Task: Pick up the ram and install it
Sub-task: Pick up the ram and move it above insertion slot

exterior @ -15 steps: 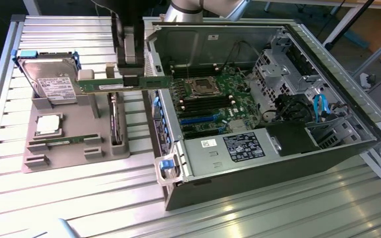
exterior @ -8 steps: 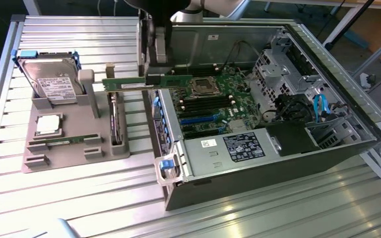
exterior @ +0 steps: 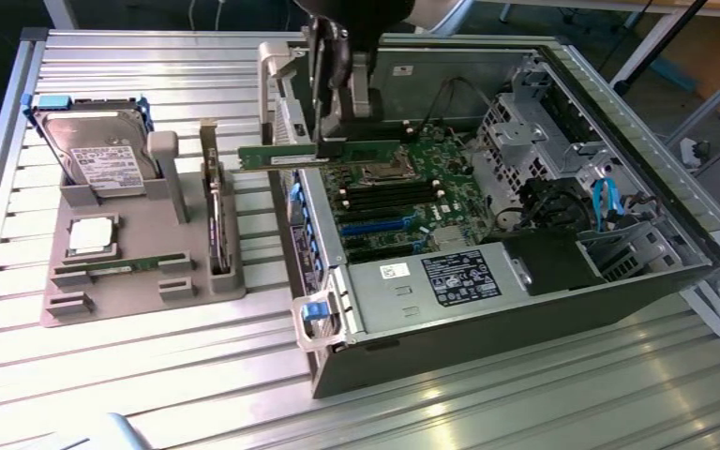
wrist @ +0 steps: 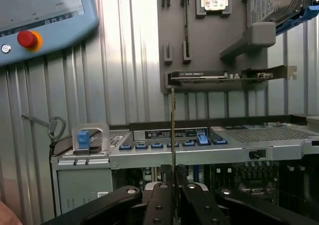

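Over the open case [exterior: 498, 323], thin green ram [exterior: 278, 156] (level) between the jaws

**Ram held on edge above the open case**

The ram [exterior: 288, 157] is a thin, long green circuit stick with a pale label along its side. It is off the ground, with its long axis level and the board standing on edge. The claw [exterior: 333, 147] pinches it part-way along its length. It hangs over the motherboard [exterior: 411, 187] of the open computer case [exterior: 523, 309], seemingly clear of the slots. In the wrist view the ram [wrist: 173, 125] appears edge-on as a narrow upright strip.
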Controlling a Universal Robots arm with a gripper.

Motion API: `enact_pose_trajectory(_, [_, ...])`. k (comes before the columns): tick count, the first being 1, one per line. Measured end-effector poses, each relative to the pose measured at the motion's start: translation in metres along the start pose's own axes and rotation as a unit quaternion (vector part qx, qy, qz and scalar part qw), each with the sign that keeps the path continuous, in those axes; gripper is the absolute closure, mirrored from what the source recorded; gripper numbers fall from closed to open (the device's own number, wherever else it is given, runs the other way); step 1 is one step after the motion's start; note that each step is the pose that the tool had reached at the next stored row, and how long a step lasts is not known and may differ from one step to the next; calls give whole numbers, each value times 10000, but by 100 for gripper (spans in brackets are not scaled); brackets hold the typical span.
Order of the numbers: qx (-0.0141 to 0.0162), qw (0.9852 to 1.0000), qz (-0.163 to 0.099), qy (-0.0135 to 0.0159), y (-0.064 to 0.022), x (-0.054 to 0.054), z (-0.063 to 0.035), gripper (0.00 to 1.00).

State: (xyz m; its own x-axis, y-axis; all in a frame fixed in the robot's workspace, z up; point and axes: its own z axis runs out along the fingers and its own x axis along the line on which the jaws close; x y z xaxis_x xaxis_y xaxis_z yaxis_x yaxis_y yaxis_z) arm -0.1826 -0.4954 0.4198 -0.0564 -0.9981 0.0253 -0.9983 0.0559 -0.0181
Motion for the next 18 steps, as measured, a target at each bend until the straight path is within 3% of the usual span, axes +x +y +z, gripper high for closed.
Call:
enact_pose_trajectory(11, [-2,10000,-1,8,-506,-29,20,87])
enact_pose_trajectory(18, [-4,10000,-1,12,-905,-52,37,87])
